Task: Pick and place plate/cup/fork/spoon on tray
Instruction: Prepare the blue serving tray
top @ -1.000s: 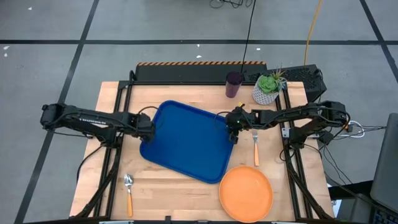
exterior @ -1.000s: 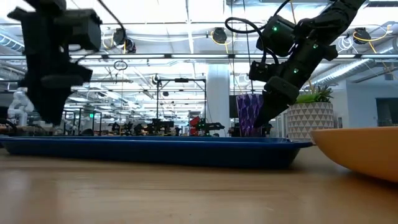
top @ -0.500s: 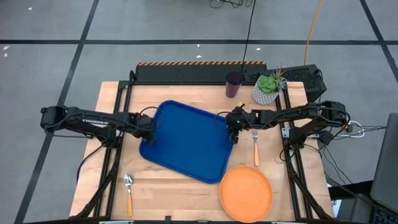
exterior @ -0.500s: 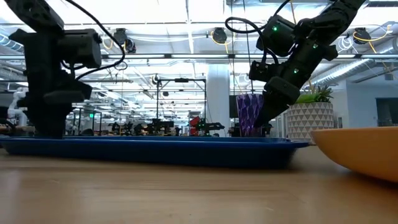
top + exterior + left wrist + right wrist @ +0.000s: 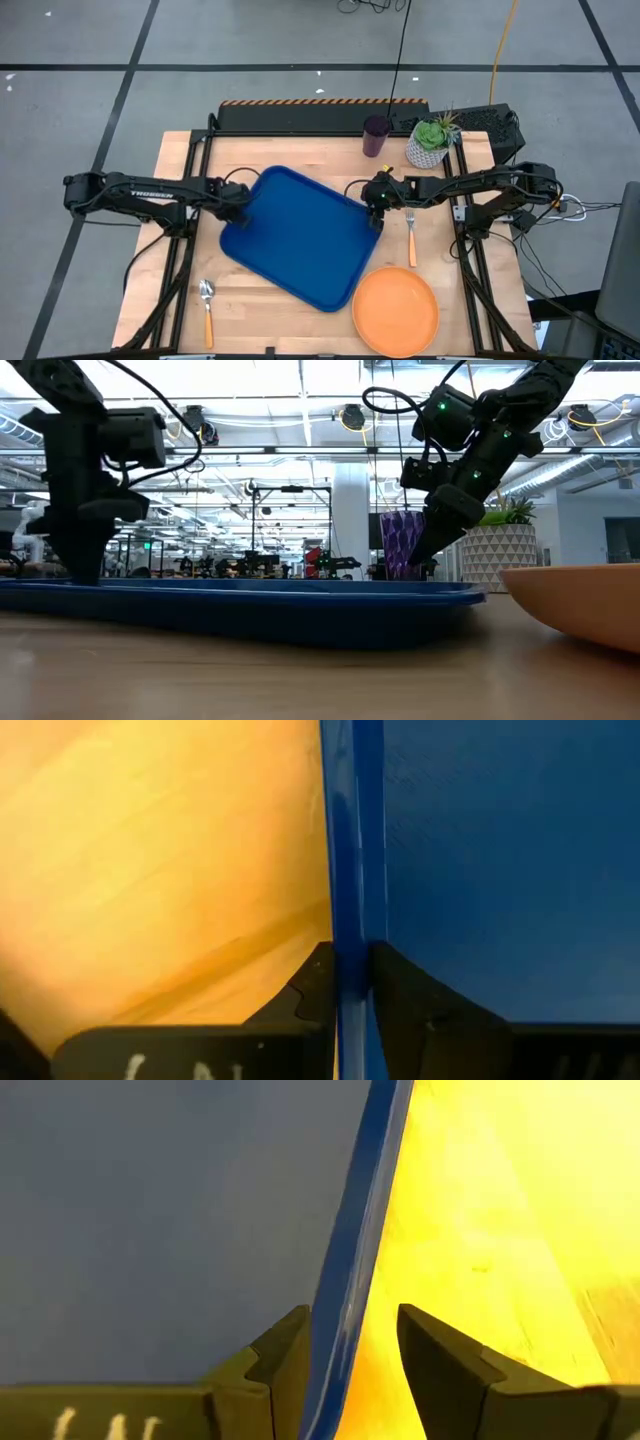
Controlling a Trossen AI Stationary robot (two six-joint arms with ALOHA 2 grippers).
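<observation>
Nearest the front edge of the worktop [image 5: 300, 320]: the orange plate [image 5: 395, 311] at front right and the spoon [image 5: 207, 310] at front left, both lying flat on the wood, well apart from each other. Plate rim just beside the front corner of the tray [image 5: 298, 238], perhaps touching it; cannot tell which.

Mid-worktop: the blue tray, skewed so its corners point toward the edges, empty inside. Left pincer [image 5: 238, 209] at the tray's left edge, clamped on the raised lip, one finger [image 5: 310, 995] on the outer side over the wood and the other on the tray's inner floor, the lip squeezed between them. Right pincer [image 5: 377, 211] at the tray's right edge, fingers [image 5: 285, 1365] apart, straddling the lip with a gap on the outer side; not gripping it. From worktop height, the tray [image 5: 250, 600] lying flat on the wood, with the right pincer [image 5: 420, 550] angled down at its far side.

Just right of the right pincer: the fork [image 5: 410, 238] lying on the wood, handle toward the front, apart from the tray.

Farthest back: the dark purple cup [image 5: 376, 136] upright near the rear edge, and beside it to the right a white pot with a green succulent [image 5: 431, 143].
</observation>
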